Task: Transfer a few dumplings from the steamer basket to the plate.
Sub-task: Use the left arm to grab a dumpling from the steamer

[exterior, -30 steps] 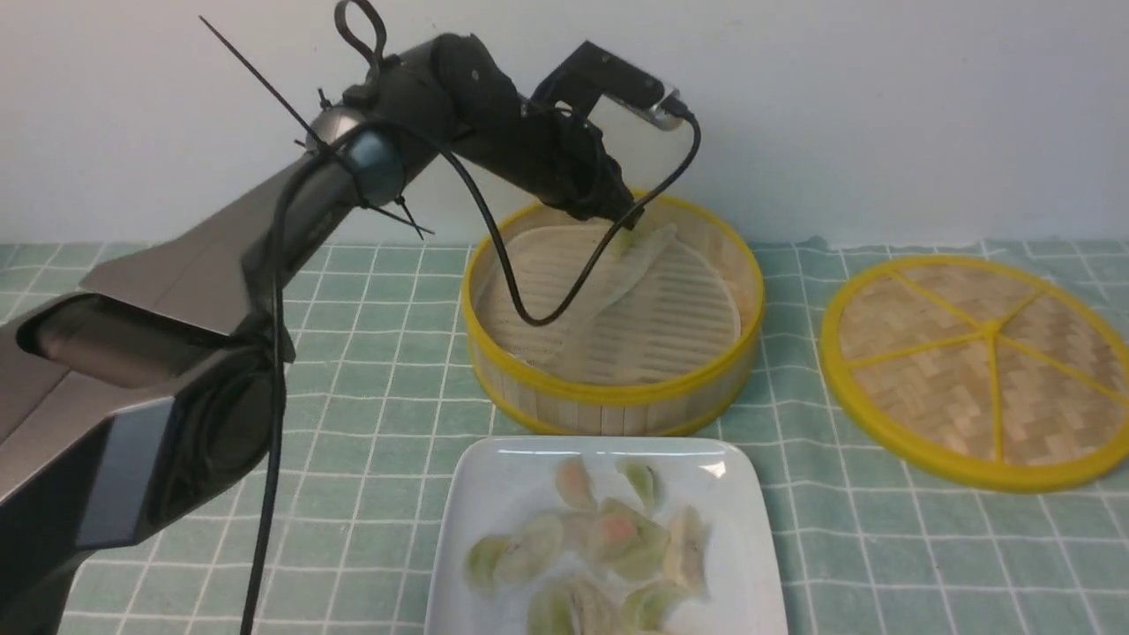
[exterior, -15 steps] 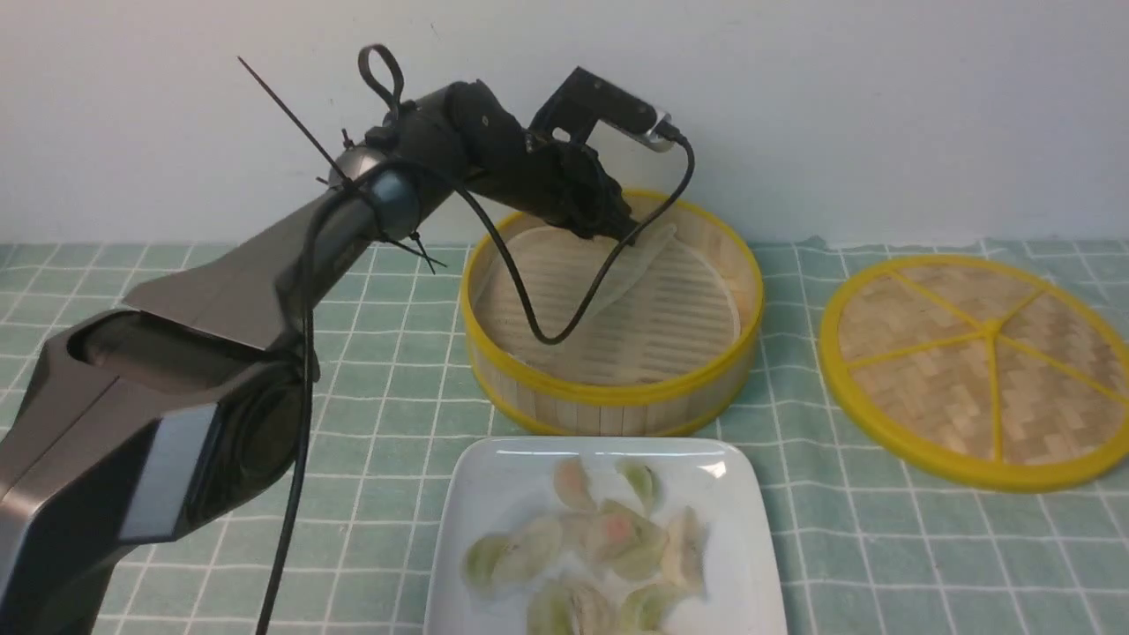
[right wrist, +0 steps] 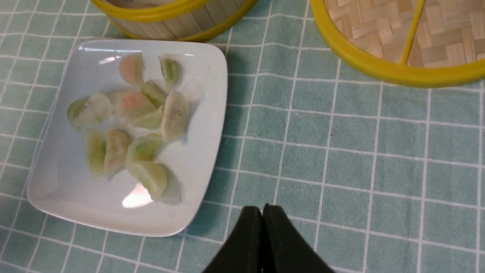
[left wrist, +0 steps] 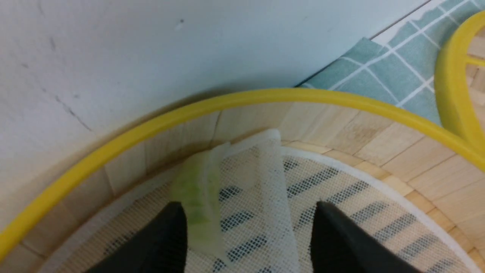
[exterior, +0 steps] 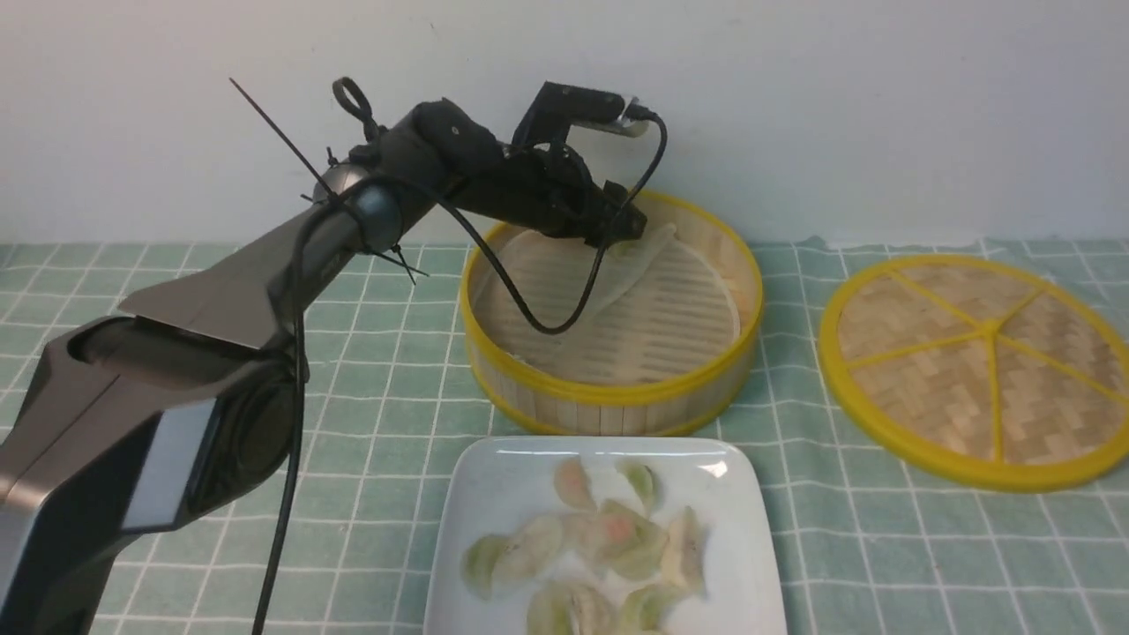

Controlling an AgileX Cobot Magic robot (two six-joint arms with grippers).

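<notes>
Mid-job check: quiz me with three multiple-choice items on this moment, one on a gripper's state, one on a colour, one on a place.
1. The right gripper is: A: shut, empty, near the plate. B: wide open. C: clamped on the plate's rim.
2. The lid's spokes are: A: red. B: yellow. C: green.
3. The left gripper is: A: above the plate. B: above the lid. C: inside the steamer basket, near its far wall.
Answers: A, its fingers meet with nothing between; B, yellow like the lid's rim; C, its wrist view shows the liner and the basket wall close ahead.
</notes>
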